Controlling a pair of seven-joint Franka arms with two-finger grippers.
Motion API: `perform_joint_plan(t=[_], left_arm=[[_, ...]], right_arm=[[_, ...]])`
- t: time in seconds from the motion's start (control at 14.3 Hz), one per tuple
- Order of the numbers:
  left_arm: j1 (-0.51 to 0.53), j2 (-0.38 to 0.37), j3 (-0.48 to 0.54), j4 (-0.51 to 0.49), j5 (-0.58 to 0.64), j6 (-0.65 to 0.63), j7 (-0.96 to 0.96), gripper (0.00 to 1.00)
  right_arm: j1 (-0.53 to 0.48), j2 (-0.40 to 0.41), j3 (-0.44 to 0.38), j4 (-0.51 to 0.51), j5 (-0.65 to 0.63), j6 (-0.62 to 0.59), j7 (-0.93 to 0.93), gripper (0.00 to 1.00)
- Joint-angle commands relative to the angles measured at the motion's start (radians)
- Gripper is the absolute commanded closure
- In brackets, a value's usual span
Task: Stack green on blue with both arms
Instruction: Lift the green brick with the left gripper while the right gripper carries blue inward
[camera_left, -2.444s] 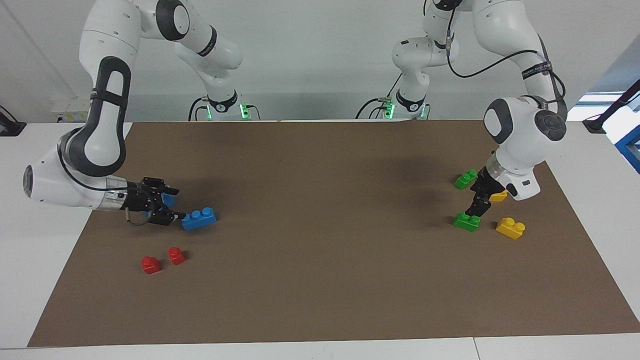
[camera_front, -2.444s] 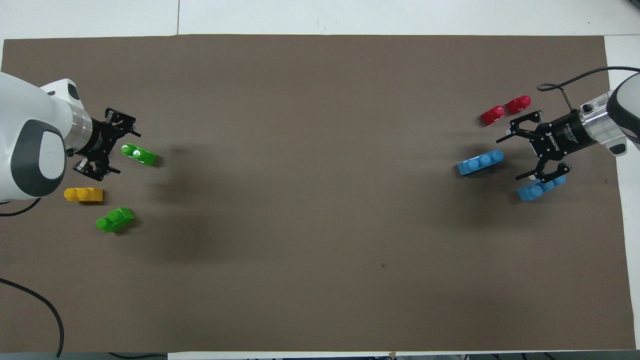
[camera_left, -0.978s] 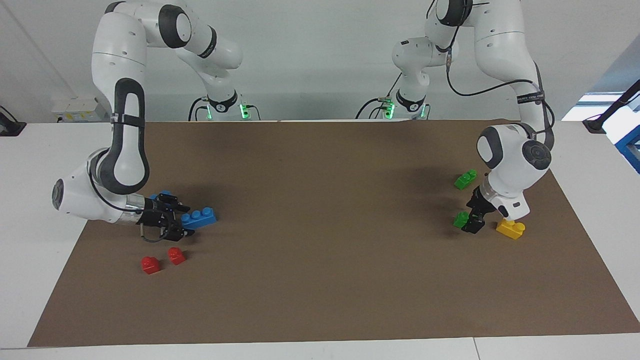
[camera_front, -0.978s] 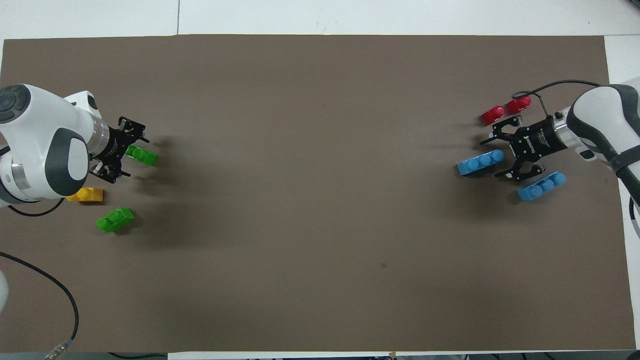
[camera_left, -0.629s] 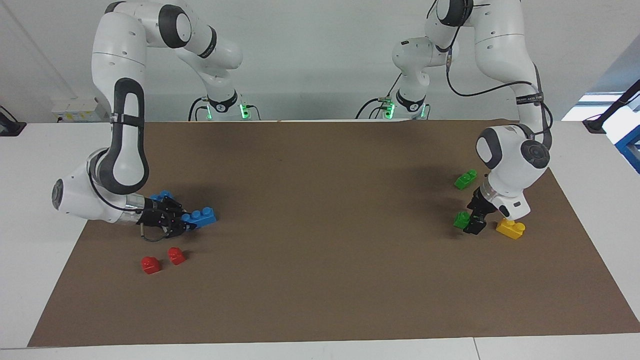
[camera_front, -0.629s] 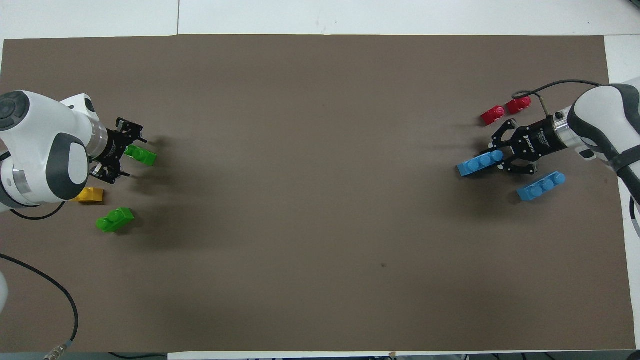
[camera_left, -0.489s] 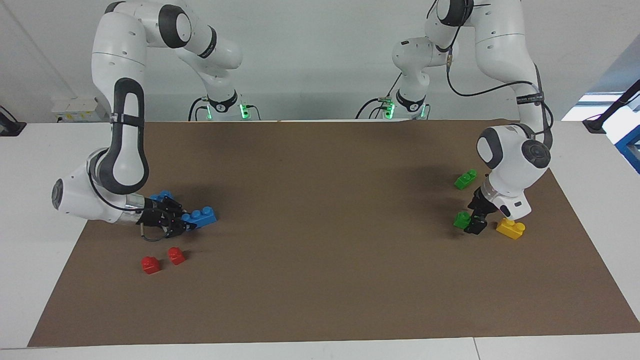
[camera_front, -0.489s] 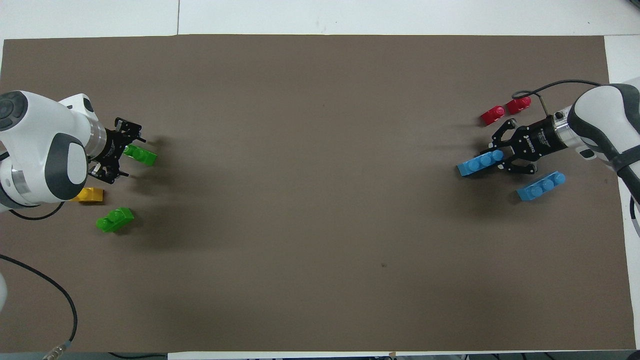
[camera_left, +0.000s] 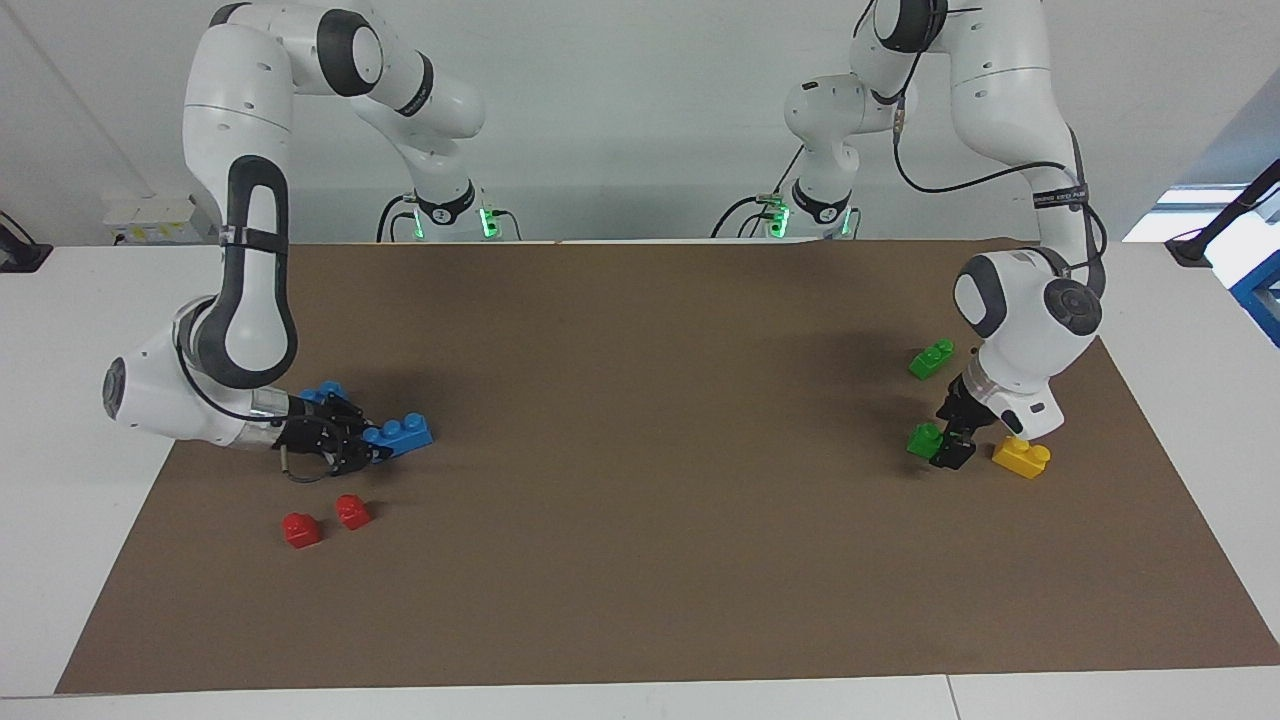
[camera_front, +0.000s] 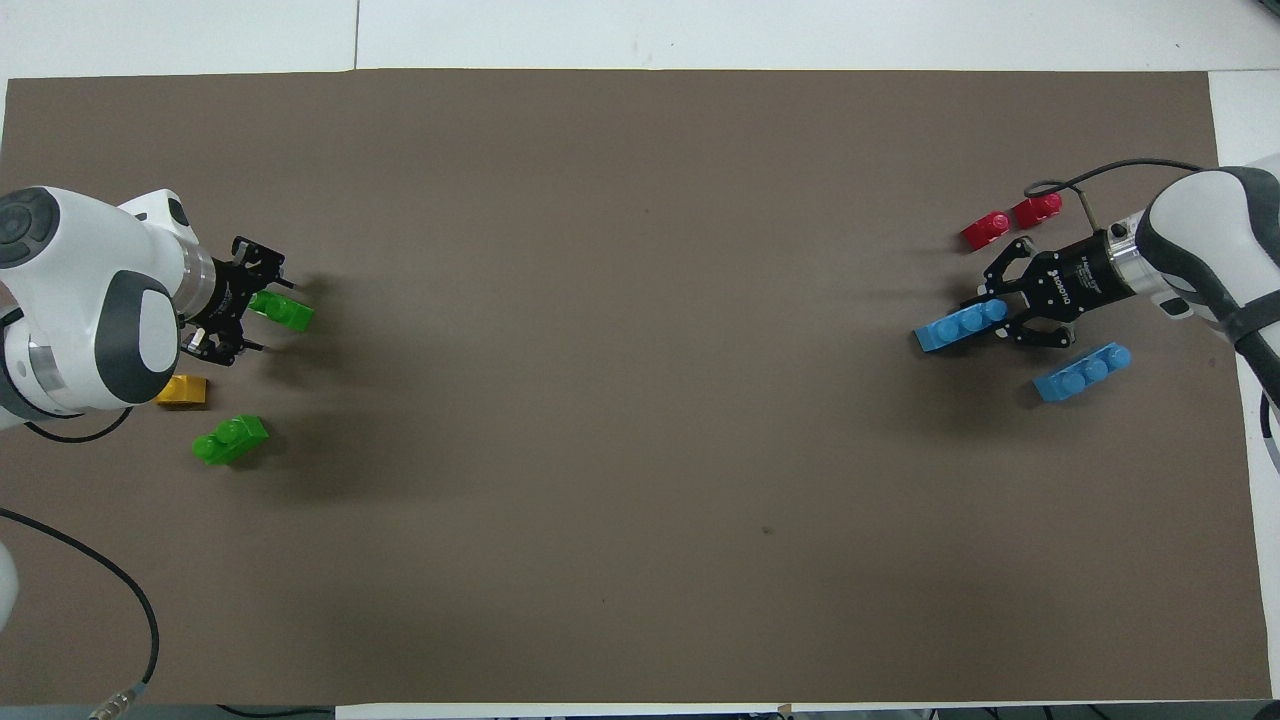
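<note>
My right gripper (camera_left: 368, 449) is low on the brown mat, shut on one end of a blue three-stud brick (camera_left: 402, 436). In the overhead view the gripper (camera_front: 992, 318) grips the brick (camera_front: 958, 326), which still lies on the mat. My left gripper (camera_left: 945, 447) is down at a green two-stud brick (camera_left: 921, 439), at the brick's end toward the left arm's end of the table. The overhead view shows this gripper (camera_front: 252, 308) around that end of the green brick (camera_front: 287, 313).
A second green brick (camera_left: 932, 358) lies nearer the robots. A yellow brick (camera_left: 1021, 457) sits beside the left gripper. A second blue brick (camera_left: 322, 392) lies beside the right wrist. Two red bricks (camera_left: 301, 530) (camera_left: 352, 511) lie farther from the robots.
Both grippers came down onto their bricks. The right gripper closed on the blue brick's end. The left gripper has drawn in a little around the green brick. No brick has been lifted.
</note>
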Motion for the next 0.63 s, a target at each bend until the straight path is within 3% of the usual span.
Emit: perform_joint_plan(t=[0.0,0.07,0.56], left_arm=[[0.001,-0.034,-0.001,-0.039,0.015,0.029,-0.009,0.81],[0.004,-0.034,-0.001,-0.033,0.015,0.03,-0.006,1.0],[0.001,-0.036,-0.003,-0.013,0.015,0.026,-0.004,1.0]], right_arm=[[-0.005,-0.012,0.008,0.015,0.025,-0.017,0.031,1.0],[-0.005,-0.012,0.01,0.028,0.024,-0.036,0.077,1.0],[-0.004,-0.059,0.121,0.047,0.025,-0.051,0.302,1.0]])
